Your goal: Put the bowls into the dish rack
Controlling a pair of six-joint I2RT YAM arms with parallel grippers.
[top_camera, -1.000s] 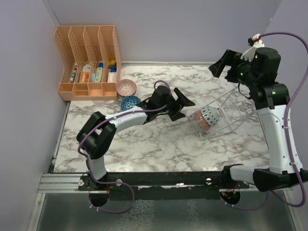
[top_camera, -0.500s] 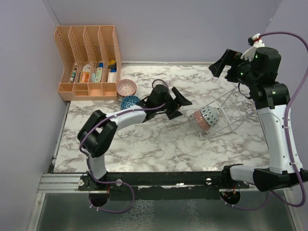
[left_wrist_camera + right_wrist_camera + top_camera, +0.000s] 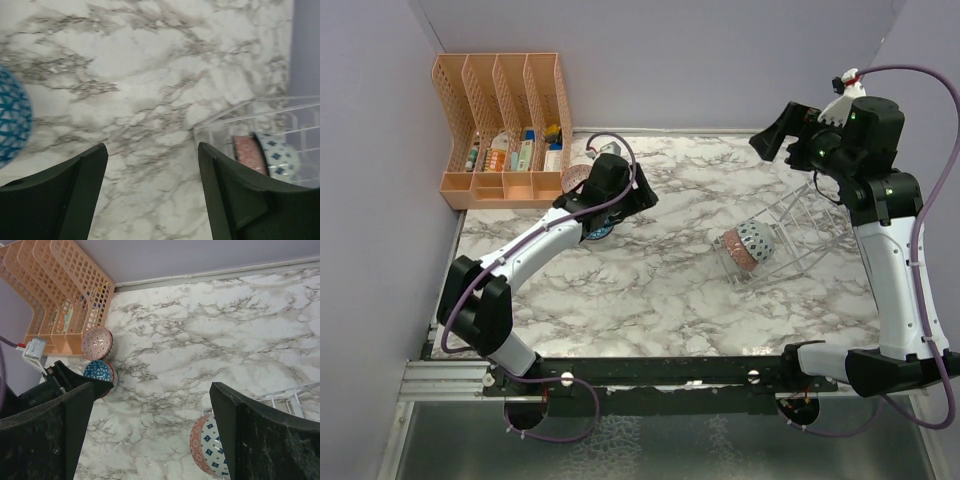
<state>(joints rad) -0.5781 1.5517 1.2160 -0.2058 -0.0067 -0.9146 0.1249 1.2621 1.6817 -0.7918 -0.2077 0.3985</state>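
The clear wire dish rack [image 3: 805,225] lies right of centre with a pink-red bowl [image 3: 737,252] and a blue-dotted white bowl [image 3: 756,238] on edge in its near end. A teal-blue bowl [image 3: 599,232] and a pink bowl [image 3: 576,176] sit by the orange organizer, both partly hidden by my left arm. My left gripper [image 3: 635,195] is open and empty just right of the teal-blue bowl [image 3: 10,125]; its wrist view shows the rack [image 3: 260,112] ahead. My right gripper [image 3: 782,132] is open and empty, high above the rack's far side.
The orange slotted file organizer [image 3: 505,125] with small items stands at the back left against the wall. Purple walls close the back and left. The right wrist view shows the pink bowl [image 3: 96,342], the teal-blue bowl [image 3: 98,371] and the organizer [image 3: 55,290].
My left arm has swung back from near the rack to the left, over the teal-blue and pink bowls. The right arm and the rack have stayed put.
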